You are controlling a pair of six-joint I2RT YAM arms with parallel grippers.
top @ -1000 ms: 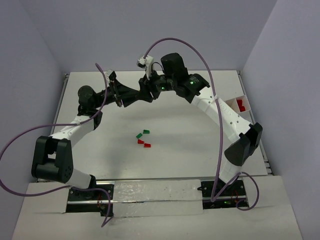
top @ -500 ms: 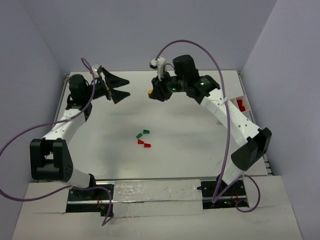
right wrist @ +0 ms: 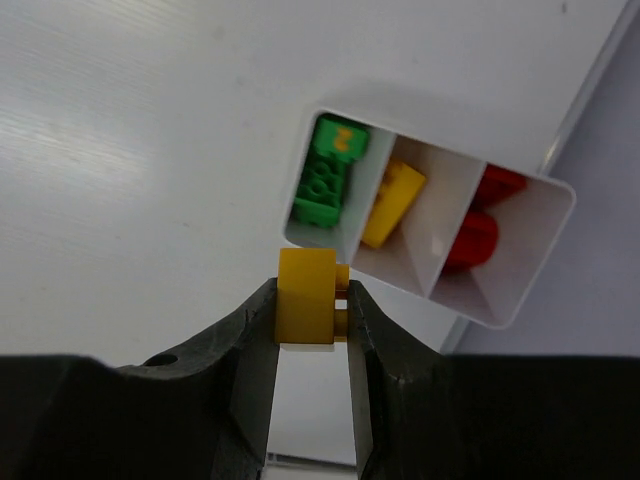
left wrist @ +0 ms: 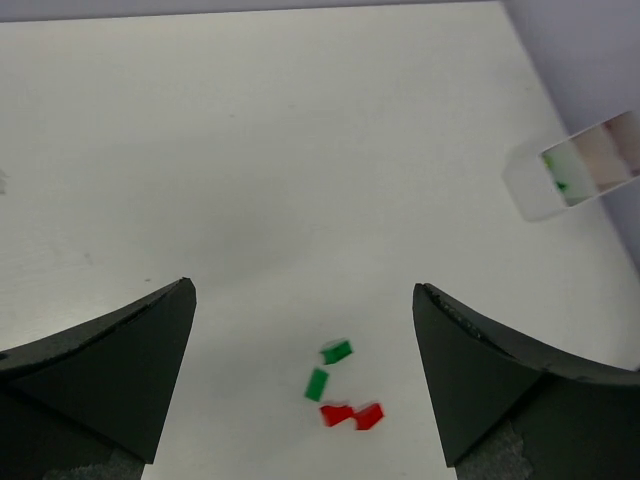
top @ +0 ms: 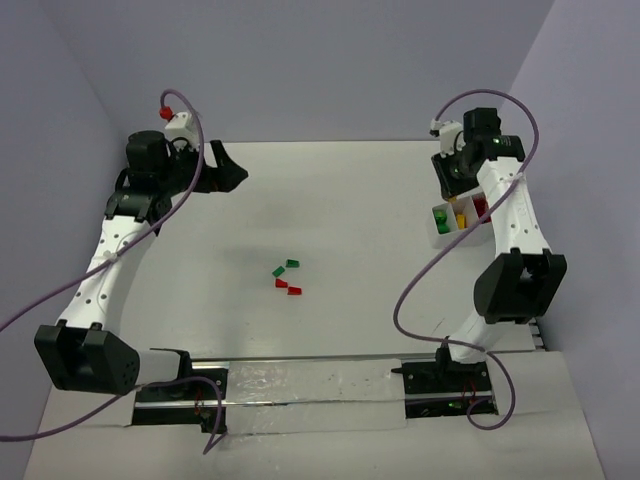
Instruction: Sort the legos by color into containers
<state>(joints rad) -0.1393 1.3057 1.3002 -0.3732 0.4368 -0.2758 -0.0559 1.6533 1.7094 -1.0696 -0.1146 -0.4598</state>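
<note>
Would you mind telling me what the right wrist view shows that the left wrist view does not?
Only the right wrist: a yellow brick pinched in the right gripper, and the tray up close, its compartments holding green, yellow and red. Only the left wrist: two green bricks and two red bricks loose on the table, beyond the open left gripper. Both: the white tray and the table.

Top view: high, from the near edge, whole table [top: 350, 210]. Left wrist: distant, oblique; right wrist: close overhead. All share the tray [top: 443, 238].
</note>
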